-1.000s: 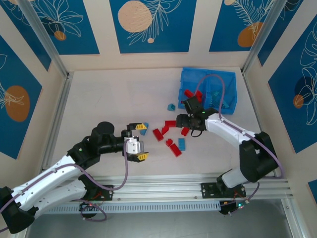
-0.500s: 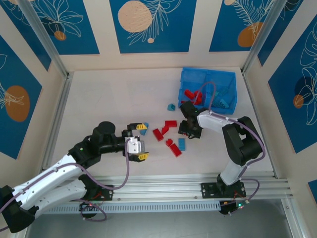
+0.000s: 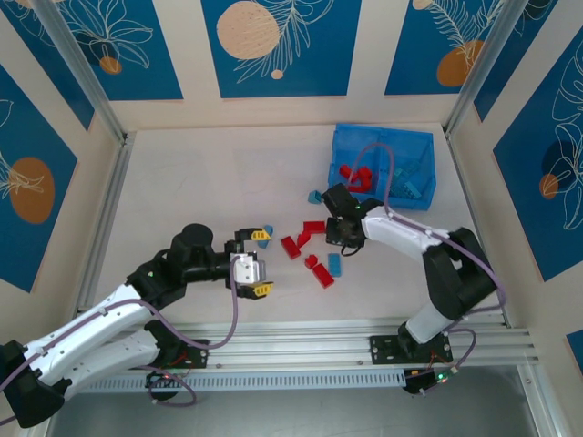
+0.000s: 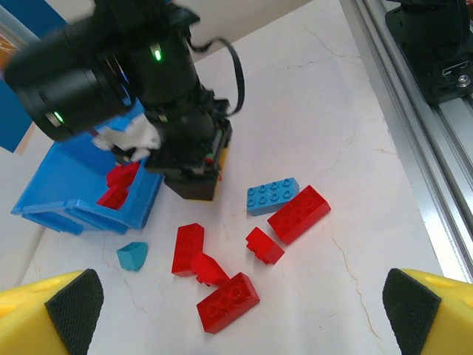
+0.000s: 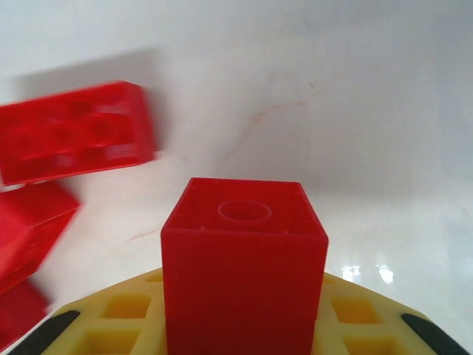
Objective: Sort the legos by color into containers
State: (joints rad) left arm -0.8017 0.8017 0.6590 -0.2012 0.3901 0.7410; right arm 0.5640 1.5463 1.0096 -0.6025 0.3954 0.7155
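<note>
We see a small red square plastic brick (image 5: 244,281) grasped between the yellow right fingers (image 5: 96,327). Its hollow underside faces the wrist camera, and it sits low over the pale tabletop (image 5: 332,111). We cannot tell whether it touches that surface.

From above, this grasp sits among the loose bricks, just in front of the near-left corner of the bright blue plastic bin (image 3: 383,134). The bin's left compartment holds red bricks (image 3: 355,175) and its right compartment holds light-blue bricks (image 3: 412,185).

On the tabletop near the grasp, a light-blue rectangular brick (image 4: 273,196) lies just beside a long red brick (image 4: 298,214). More red bricks (image 4: 228,302) are scattered around them, and a small teal piece (image 4: 132,255) lies near the bin.

The right arm (image 3: 410,238) folds at its elbow on the right side. Its forearm reaches left toward the centre, and its wrist is tipped down at the tabletop.

The left arm (image 3: 100,323) stretches low from the near-left corner toward the centre. The left fingers (image 4: 44,314) are released wide, grasp nothing and point at the bricks. A teal brick (image 3: 266,231) lies beside them.
</note>
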